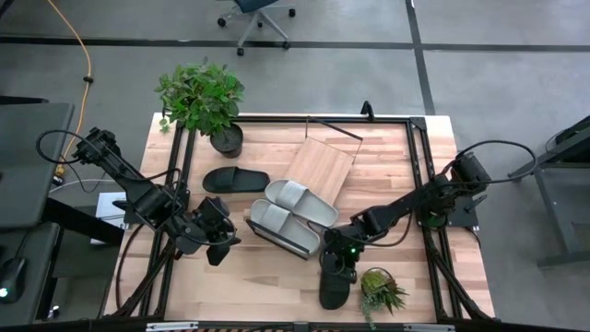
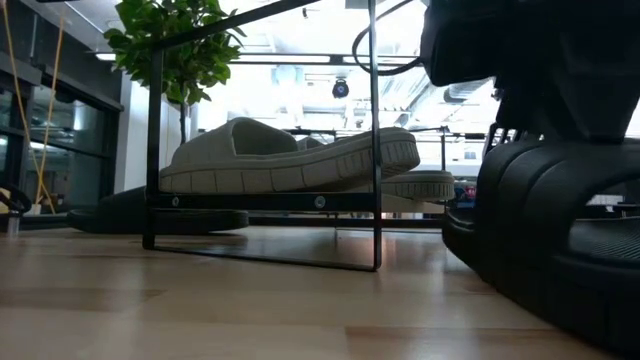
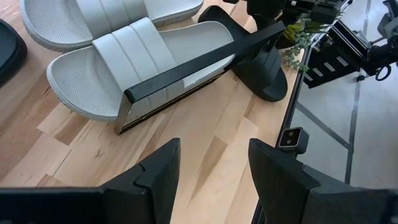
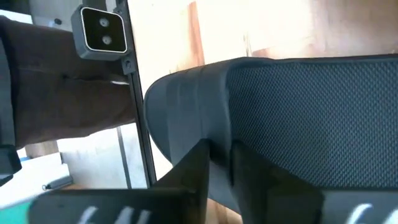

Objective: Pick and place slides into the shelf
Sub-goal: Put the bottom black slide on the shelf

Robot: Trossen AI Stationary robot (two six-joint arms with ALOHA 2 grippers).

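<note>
The shelf [image 1: 319, 169] lies slantwise mid-table, a light plank with a dark wire frame [image 2: 375, 130]. Two pale slides [image 1: 293, 212] [image 3: 124, 56] rest side by side on its near end. One black slide [image 1: 235, 180] lies flat on the table left of the shelf. The other black slide [image 1: 336, 281] [image 2: 545, 240] lies near the table's near edge, and my right gripper [image 1: 339, 256] [image 4: 221, 168] is shut on it. My left gripper [image 1: 221, 242] [image 3: 214, 180] hovers open over bare wood, left of the shelf's near end. My right gripper pinches the black slide's strap at its edge [image 4: 214, 134], where the smooth strap meets the textured footbed [image 4: 323, 118]. One finger [image 4: 199, 165] lies outside the strap, the other [image 4: 252, 174] on the footbed side. It comes from above. Whether the sole is off the table, I cannot tell.
A large potted plant [image 1: 203, 97] stands at the far left corner and a small plant [image 1: 380, 293] near the black slide at the near right. A dark metal frame [image 1: 419, 138] rims the table. The low camera [image 3: 292, 138] sits at the near edge. Bare wood [image 1: 249, 277] lies near left.
</note>
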